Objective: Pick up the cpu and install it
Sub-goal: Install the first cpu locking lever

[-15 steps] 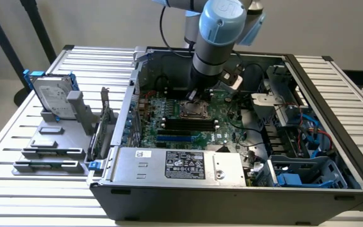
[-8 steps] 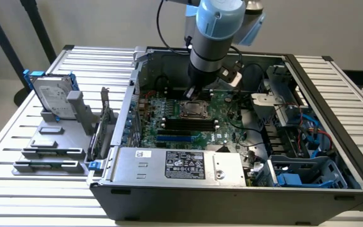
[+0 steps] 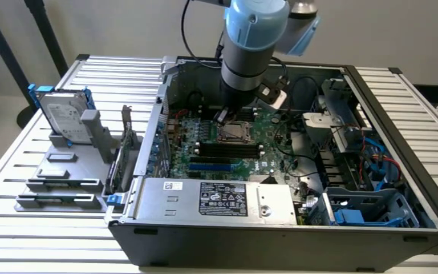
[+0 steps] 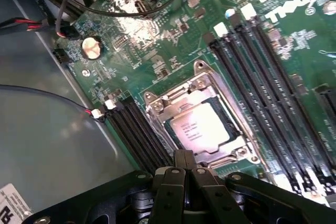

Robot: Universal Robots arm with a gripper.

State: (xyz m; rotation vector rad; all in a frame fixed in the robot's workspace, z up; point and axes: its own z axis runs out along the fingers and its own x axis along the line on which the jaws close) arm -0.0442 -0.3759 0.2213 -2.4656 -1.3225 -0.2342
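exterior view: a counter [image 3: 21,171] of pale slatted metal carries an open computer case [image 3: 280,240] lying on its side, with a plain light wall behind. on the exterior view's left of the case a grey fixture [image 3: 59,182] holds a hard drive [image 3: 63,117] upright in a blue bracket, with further grey slots below it. a white-and-black label [image 3: 223,198] sits on the silver power supply [image 3: 211,200] at the near edge of the case; its text is too small to read. the arm [image 3: 253,40], pale blue and grey, reaches down into the case over the green motherboard [image 3: 227,145].

wrist view: the motherboard carries the white letters "dell" near its edge, beside long black memory slots [image 4: 273,87]. a round coin battery [image 4: 91,47] sits among small parts and black cables [image 4: 68,9]. the cpu [image 4: 202,127], a flat silver square with faint printing that cannot be read, lies seated inside the metal socket frame [image 4: 173,103] on the motherboard. the gripper [image 4: 185,169] has its black fingers pressed together with nothing between them, and its tip sits just beside the edge of the socket frame, apart from the cpu.

the exterior view gives the counter, fixture, hard drive and whole case; the wrist view gives the cpu surface, the brand lettering and the closed fingers.
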